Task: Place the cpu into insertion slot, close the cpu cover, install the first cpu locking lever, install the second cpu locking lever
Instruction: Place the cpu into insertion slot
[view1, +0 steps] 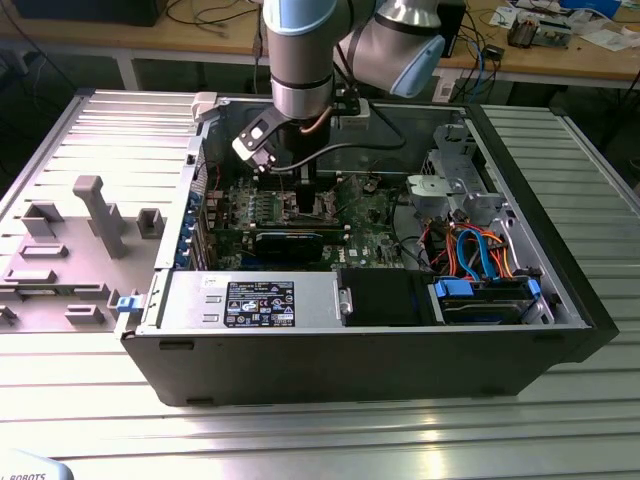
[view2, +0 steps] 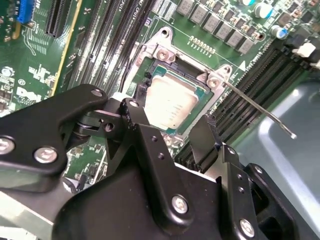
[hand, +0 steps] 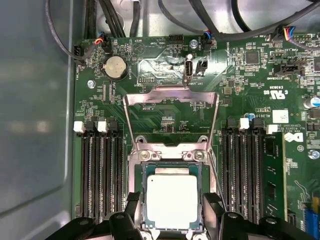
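Note:
The cpu (hand: 171, 200) (view2: 170, 102), a small square chip with a dull silver top, lies flat in the insertion slot (hand: 137, 175) (view2: 155, 55) on the green motherboard. My gripper (hand: 171, 217) (view2: 170, 127) hovers just over it, open, its black fingers (hand: 131, 210) standing on either side of the chip, close to its edges. The cpu cover (hand: 171, 97), a thin silvery frame, is swung up and back from its hinge. One thin locking lever (view2: 260, 112) sticks out free beside the socket. In the exterior view the arm reaches down into the open case, the gripper (view1: 300, 195) over the board.
Rows of long memory slots (hand: 102, 170) (hand: 245, 165) flank the socket. A long black card (view1: 290, 245), a power supply (view1: 250, 300) and a drive bay with orange and blue cables (view1: 470, 250) fill the case. A grey fixture tray (view1: 70, 250) lies at the exterior view's left.

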